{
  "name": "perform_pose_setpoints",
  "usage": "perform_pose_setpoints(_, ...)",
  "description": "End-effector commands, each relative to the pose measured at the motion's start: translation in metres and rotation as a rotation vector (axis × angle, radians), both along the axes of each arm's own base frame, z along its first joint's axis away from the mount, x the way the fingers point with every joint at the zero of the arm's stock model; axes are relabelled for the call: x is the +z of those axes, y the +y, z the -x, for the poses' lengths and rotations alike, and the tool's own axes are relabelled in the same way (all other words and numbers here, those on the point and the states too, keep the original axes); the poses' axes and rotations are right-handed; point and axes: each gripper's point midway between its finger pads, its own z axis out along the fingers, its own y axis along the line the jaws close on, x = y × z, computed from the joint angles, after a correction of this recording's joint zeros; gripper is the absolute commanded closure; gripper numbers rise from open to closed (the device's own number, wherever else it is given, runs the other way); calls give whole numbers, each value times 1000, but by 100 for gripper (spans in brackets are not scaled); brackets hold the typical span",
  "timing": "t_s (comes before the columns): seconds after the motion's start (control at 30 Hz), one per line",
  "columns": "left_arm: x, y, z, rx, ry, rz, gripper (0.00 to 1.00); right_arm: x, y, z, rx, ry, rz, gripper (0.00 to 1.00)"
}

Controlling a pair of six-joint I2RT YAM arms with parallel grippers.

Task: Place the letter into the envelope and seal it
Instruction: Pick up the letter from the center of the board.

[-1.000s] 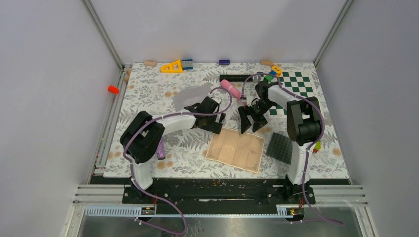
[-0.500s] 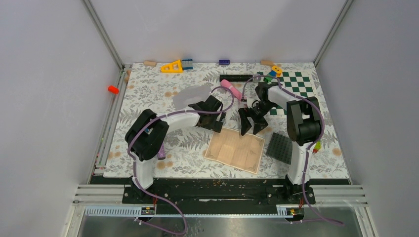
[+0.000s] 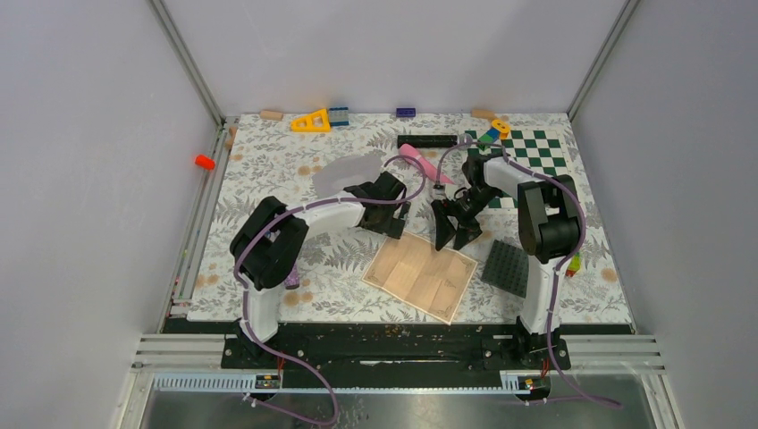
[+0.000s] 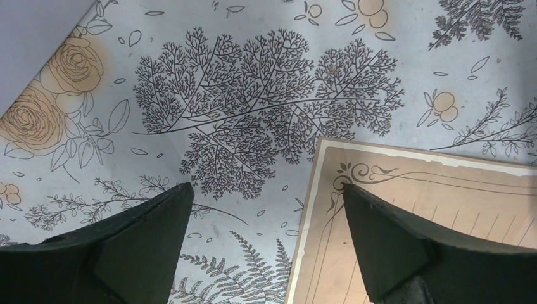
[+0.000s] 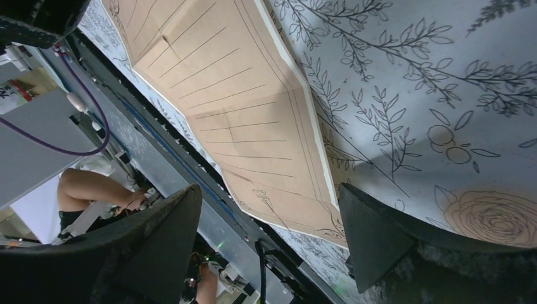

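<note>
From above, my left gripper [image 3: 391, 225] sits over the flowered mat [image 3: 268, 179] at the letter's [image 3: 420, 277] far left corner. My right gripper [image 3: 453, 236] hangs above the letter's far edge. The letter lies flat and turned askew near the middle front of the mat. The envelope [image 3: 347, 172] lies well apart from it, behind my left arm. Only this view shows the pink cylinder [image 3: 420, 164] and the dark studded plate [image 3: 507, 266] just right of the letter.

My left wrist camera shows my left gripper [image 4: 266, 190] spread wide with nothing between the fingers. The letter's [image 4: 437, 209] ornate corner lies under my right-hand finger [image 4: 386, 240], a detail lost from above.

My right wrist camera shows my right gripper [image 5: 269, 190] also wide and empty. The letter [image 5: 234, 88] stretches away below it, and its fold creases show here.
</note>
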Motion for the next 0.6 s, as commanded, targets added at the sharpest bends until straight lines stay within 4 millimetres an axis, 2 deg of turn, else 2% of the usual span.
perform_pose_setpoints(0.0,-28,22,13,8,54,-141,8,8,6,10,8,75,-63,17)
perform_pose_setpoints(0.17,-27,22,12,11,43,-146,8,11,6,13,13,96,-78,21)
perform_pose_setpoints(0.57,-32,22,11,9,46,-167,8,5,2,15,-8,120,-69,17)
